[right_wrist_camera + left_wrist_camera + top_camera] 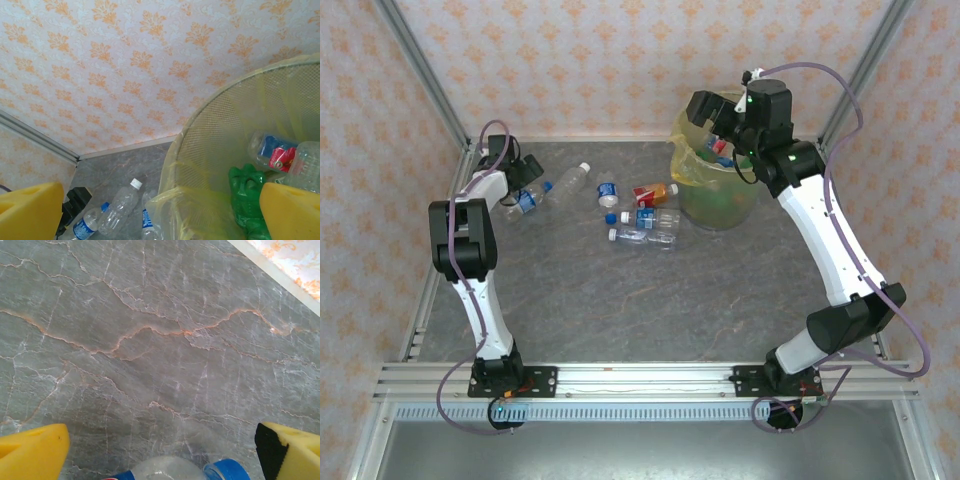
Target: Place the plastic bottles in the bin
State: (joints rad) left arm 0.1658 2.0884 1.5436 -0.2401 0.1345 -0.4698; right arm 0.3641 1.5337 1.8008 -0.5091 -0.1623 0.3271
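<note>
the task is sitting partway done. the right claw (718, 120) is hovering right above the bin (720, 205), its fingers spread wide and carrying nothing. directly beneath it, inside the bin, a green bottle (245, 187) and a clear bottle with a blue and red label (274, 152) are lying at the bottom. more may be hiding under them, since the liner is blocking part of the inside.

the left claw (525, 172) is reaching low over the table (150, 340), also spread wide. a blue-capped bottle (172, 469) is lying between its yellow pads (30, 452), with neither pad touching it. a long clear bottle (570, 183) is resting just beside that claw on the bin side. a cluster of bottles (655, 217), including the red-orange labelled bottle (655, 192), is waiting between the two claws, close to the bin's foot. i am judging that all of these are waiting to be carried over, starting with the one in the left claw's gap.
</note>
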